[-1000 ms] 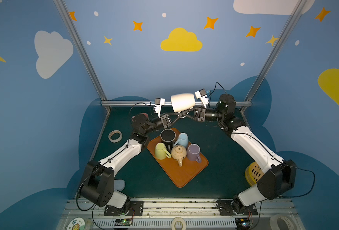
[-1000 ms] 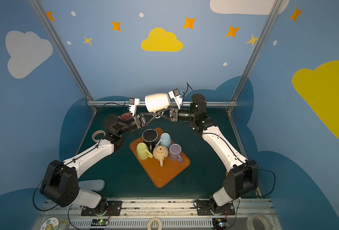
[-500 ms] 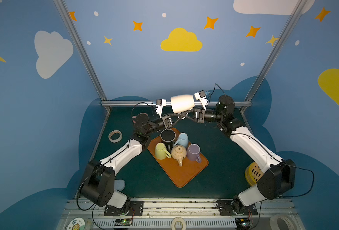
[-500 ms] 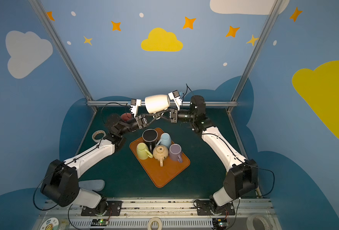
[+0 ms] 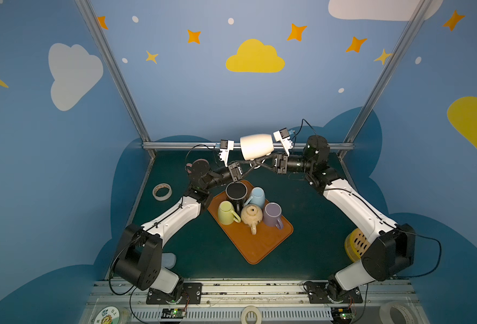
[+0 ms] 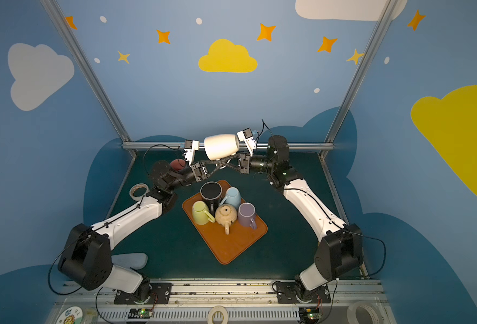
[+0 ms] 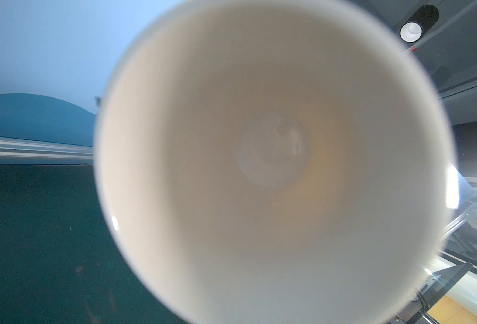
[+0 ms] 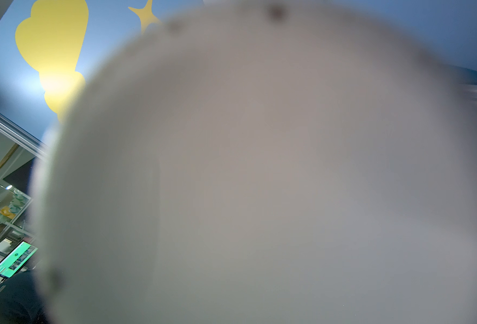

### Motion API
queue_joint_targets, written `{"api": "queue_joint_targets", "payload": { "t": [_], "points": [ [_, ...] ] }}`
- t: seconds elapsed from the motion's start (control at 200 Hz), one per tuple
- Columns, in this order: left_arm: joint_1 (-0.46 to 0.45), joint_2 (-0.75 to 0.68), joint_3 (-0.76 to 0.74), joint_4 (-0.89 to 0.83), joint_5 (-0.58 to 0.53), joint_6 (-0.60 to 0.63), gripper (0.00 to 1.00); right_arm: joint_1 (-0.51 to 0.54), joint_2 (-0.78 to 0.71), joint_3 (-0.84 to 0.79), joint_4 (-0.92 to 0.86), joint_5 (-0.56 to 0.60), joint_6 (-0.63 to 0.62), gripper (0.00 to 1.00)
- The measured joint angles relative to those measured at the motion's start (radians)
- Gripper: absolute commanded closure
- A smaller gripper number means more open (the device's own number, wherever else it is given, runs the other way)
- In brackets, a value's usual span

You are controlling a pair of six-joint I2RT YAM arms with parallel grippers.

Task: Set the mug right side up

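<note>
A white mug [image 5: 255, 146] [image 6: 220, 146] hangs on its side in the air at the back middle, above the table. Its open mouth faces the left arm, and its inside fills the left wrist view [image 7: 273, 168]. The right wrist view shows only the mug's blurred base [image 8: 259, 168]. Both grippers meet under the mug at its handle. My right gripper [image 5: 260, 164] is shut on the handle. My left gripper [image 5: 250, 162] reaches in from the other side, its fingers narrowed onto the same handle. Neither wrist view shows the jaws.
Below stands an orange tray [image 5: 259, 246] with a black mug [image 5: 236, 192], a light blue mug [image 5: 257, 196], a yellow-green mug [image 5: 226, 213], a purple mug [image 5: 272, 214] and a beige teapot [image 5: 251, 216]. A tape roll [image 5: 162, 191] lies left, a yellow basket [image 5: 356, 246] right.
My left gripper has stayed nearly where it was under the mug. The right gripper and the mug have barely moved.
</note>
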Motion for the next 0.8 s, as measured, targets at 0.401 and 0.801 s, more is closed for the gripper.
{"api": "queue_joint_targets", "payload": {
  "t": [0.401, 0.801],
  "points": [
    [-0.008, -0.078, -0.125, -0.017, -0.082, 0.038, 0.96, 0.018, 0.029, -0.028, -0.008, -0.022, -0.004, 0.82],
    [-0.008, -0.237, -0.299, -0.12, -0.209, 0.108, 0.96, 0.076, 0.09, -0.067, 0.039, -0.024, 0.009, 0.66]
  ]
}}
